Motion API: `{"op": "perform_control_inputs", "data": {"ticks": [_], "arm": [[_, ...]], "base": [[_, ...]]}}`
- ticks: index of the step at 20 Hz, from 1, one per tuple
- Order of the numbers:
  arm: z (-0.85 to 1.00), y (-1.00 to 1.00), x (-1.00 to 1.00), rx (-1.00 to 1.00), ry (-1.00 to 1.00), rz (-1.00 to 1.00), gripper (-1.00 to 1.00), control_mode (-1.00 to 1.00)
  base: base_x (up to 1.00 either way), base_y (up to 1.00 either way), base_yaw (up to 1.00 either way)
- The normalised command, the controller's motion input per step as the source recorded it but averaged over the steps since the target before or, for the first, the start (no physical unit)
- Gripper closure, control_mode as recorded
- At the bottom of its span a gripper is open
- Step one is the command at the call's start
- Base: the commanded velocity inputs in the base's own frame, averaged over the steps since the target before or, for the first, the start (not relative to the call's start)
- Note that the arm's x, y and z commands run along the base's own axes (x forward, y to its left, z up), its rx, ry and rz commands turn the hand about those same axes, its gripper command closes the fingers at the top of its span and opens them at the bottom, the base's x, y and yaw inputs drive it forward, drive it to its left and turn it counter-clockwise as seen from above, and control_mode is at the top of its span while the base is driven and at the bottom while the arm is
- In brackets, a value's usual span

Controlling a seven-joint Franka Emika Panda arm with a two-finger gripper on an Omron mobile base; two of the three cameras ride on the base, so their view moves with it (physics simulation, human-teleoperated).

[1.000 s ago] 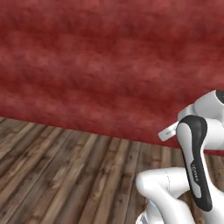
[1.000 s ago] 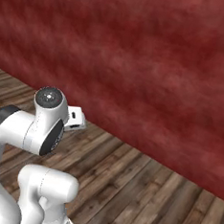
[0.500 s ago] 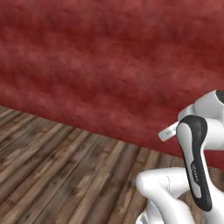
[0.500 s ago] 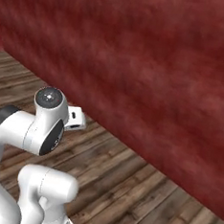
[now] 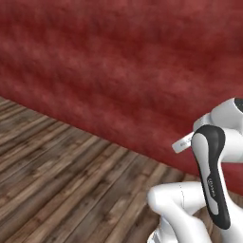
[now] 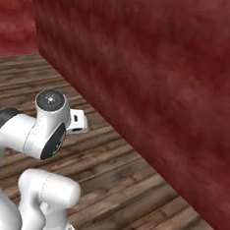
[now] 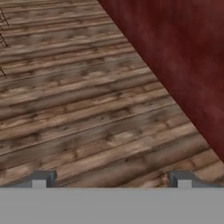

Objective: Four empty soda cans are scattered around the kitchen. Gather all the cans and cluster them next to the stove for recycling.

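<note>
Dark red, mottled wall (image 5: pixel 118 71) occupies the upper part of the left base view, its lower edge running diagonally from the middle left down toward the lower right, where it meets a floor (image 5: pixel 61 180) of brown wooden planks with a visible grain. In the right base view the same wall (image 6: pixel 164 82) stands close on the right and recedes toward the upper left, where it ends at a vertical corner; beyond that corner a further stretch of red wall lies farther back. The plank floor (image 6: pixel 121 177) spreads from the left edge to the foot of the wall, its boards running crosswise to the wall's base.

The white arm (image 5: pixel 209 190) rises from the lower right of the left base view, folded, with a dark band along 1 link. In the right base view the arm (image 6: pixel 35 144) rises from the lower left, its round grey joint cap facing upward.

In the hand view the tool (image 7: pixel 111 179) looks down and along the floor (image 7: pixel 78 100), whose planks cross the picture at a slight slant, with the red wall (image 7: pixel 183 57) cutting across the upper right. The 2 fingertips (image 7: pixel 43 178) stand far apart near the bottom corners, with bare floor between them and nothing held. A few thin dark lines show at the upper left edge; what they belong to cannot be told.
</note>
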Motion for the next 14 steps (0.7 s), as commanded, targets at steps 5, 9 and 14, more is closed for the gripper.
{"op": "perform_control_inputs", "data": {"ticks": [5,9,14], "arm": [[0.00,0.00,0.00,0.00,0.00,0.00,-1.00,1.00],[0.00,0.00,0.00,0.00,0.00,0.00,-1.00,1.00],[0.00,0.00,0.00,0.00,0.00,0.00,-1.00,1.00]], "base": [[0.75,0.20,0.32],[0.81,0.20,0.31],[0.85,0.16,0.31]]}}
